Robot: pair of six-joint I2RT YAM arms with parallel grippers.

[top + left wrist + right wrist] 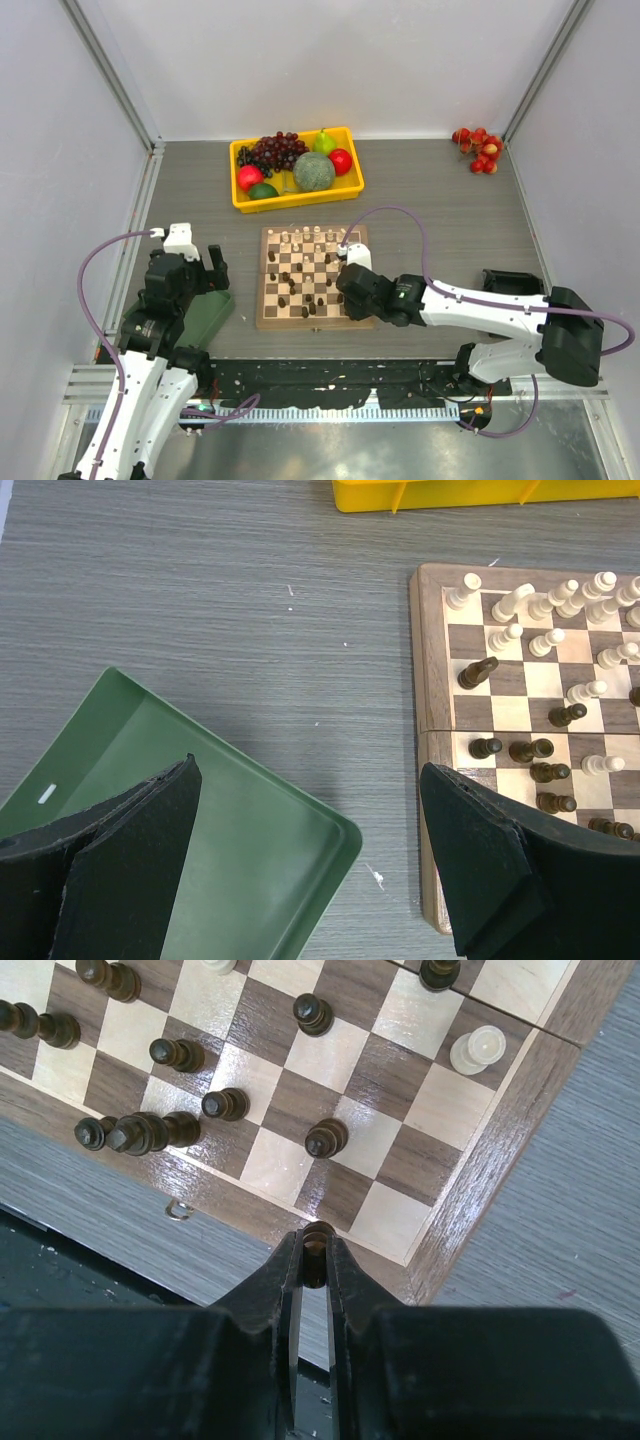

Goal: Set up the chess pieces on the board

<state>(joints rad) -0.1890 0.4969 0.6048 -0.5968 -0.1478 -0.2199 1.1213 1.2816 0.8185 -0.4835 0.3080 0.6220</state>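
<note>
The right end effector (316,1260) pinches a dark piece (317,1241) over the board (490,1185) rim. The left end effector (307,780) gapes wide above a green tray (150,730).

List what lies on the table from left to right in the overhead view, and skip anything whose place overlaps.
green tray → board → red fruits

Bright, even light from above.
We saw white glare on the glossy checked wooden chessboard (318,1195) and soft shadows beside its small wooden chessmen (325,1140).
</note>
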